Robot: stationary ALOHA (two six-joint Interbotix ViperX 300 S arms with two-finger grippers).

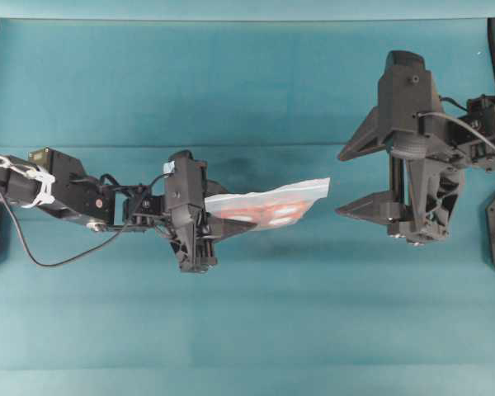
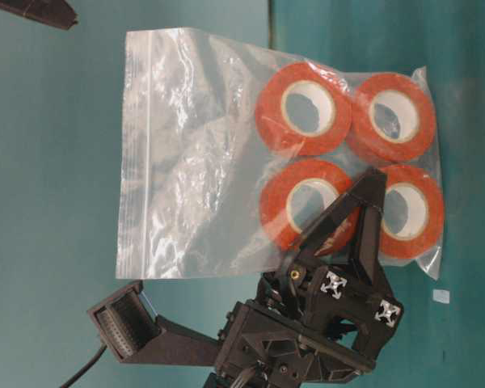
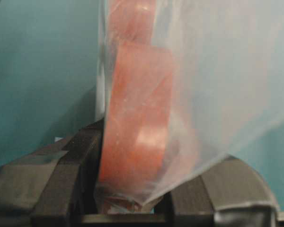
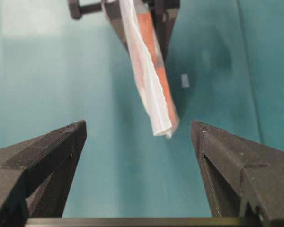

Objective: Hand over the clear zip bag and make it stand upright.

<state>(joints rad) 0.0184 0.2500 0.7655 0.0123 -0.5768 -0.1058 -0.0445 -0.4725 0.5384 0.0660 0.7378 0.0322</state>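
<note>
My left gripper [image 1: 217,221] has its fingers clamped on the roll end of the clear zip bag [image 1: 268,206], held above the teal tabletop [image 1: 256,322]; toward three o'clock, my right gripper [image 1: 355,177] waits, fingers spread wide, just beyond the bag's zip edge

I see a teal worktop [image 1: 247,330] spanning my whole overhead view, its surface smooth and evenly coloured. One small pale scrap [image 4: 185,80] (a label or a bit of tape, I can't tell which) lies flat on it. Black frame rails run along the left and right edges.
</note>
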